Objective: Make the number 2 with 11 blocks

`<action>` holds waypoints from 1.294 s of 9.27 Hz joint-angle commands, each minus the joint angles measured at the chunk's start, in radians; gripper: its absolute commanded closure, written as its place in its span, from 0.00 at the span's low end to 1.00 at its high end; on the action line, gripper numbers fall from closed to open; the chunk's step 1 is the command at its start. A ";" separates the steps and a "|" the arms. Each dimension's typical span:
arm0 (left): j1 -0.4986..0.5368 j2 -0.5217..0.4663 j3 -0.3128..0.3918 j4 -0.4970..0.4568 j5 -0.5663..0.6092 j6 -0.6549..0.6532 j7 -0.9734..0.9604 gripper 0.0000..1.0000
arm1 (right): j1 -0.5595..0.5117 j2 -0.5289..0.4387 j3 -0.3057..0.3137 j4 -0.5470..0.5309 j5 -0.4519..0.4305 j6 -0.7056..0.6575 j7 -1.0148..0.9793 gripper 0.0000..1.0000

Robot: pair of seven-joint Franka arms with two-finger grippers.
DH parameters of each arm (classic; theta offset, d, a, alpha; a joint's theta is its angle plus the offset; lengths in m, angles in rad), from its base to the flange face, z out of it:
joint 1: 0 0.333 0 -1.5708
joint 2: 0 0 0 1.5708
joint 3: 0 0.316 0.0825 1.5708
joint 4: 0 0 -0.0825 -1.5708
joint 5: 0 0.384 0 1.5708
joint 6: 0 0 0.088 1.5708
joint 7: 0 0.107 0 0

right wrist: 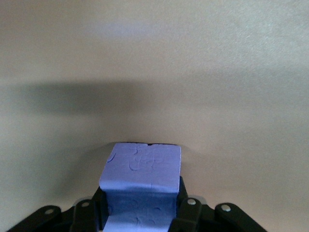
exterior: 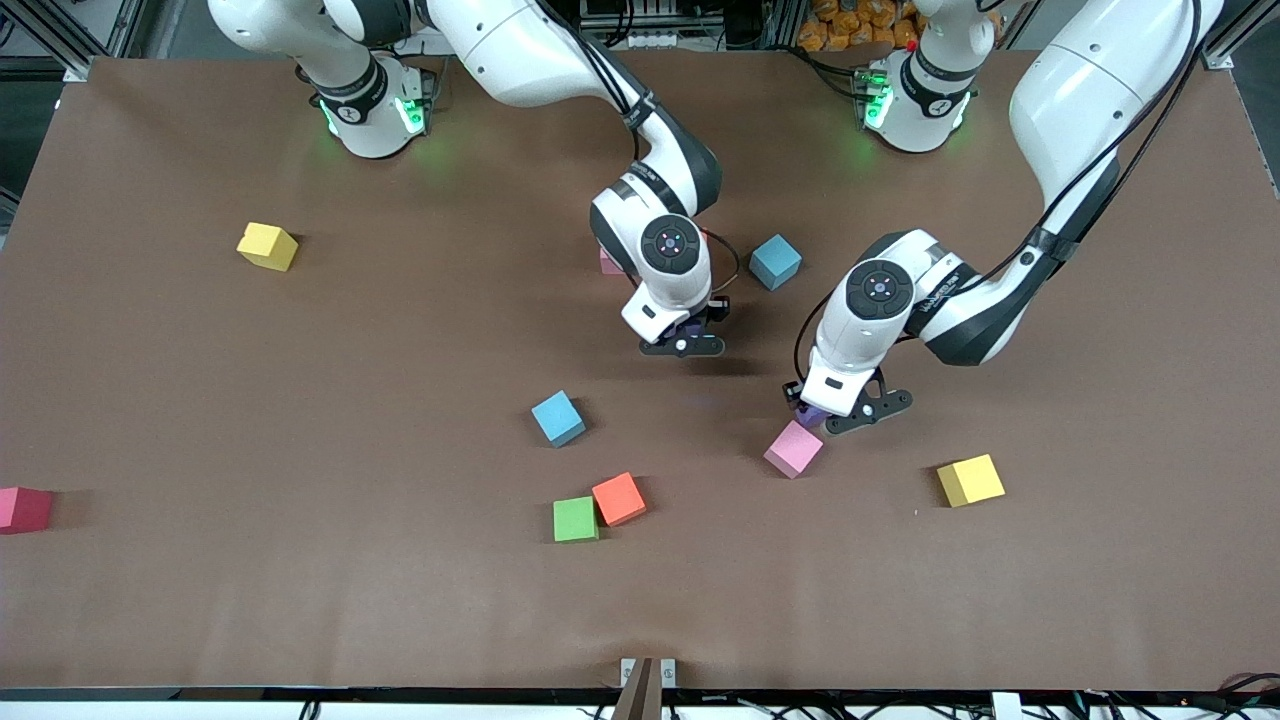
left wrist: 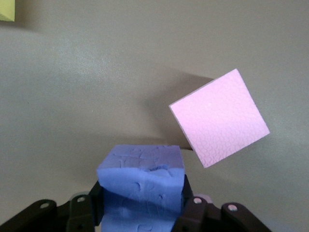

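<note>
The left gripper was clamped on a purple block, its fingers pressed against the cube's two sides, just over the table and right beside a pink block, which lay a little nearer the front camera. The right gripper was likewise closed on a second purple block, held over bare table, farther from the front camera than that pink block and toward the right arm's end.

From the pink block outward: a yellow block sat near it toward the left arm's end. An orange block and a green block touched each other toward the right arm's end, slightly nearer the camera. A blue block lay farther in that direction, another blue block farther from the camera. No number 2 had taken shape.
</note>
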 commanded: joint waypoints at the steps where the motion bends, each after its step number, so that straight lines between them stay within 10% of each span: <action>1: 0.000 -0.011 0.000 -0.005 -0.019 -0.010 -0.009 1.00 | -0.002 0.017 0.012 0.035 -0.020 -0.015 0.013 1.00; 12: -0.001 -0.011 0.000 -0.004 -0.021 -0.010 -0.012 1.00 | 0.000 0.009 0.038 0.026 -0.023 -0.020 -0.094 1.00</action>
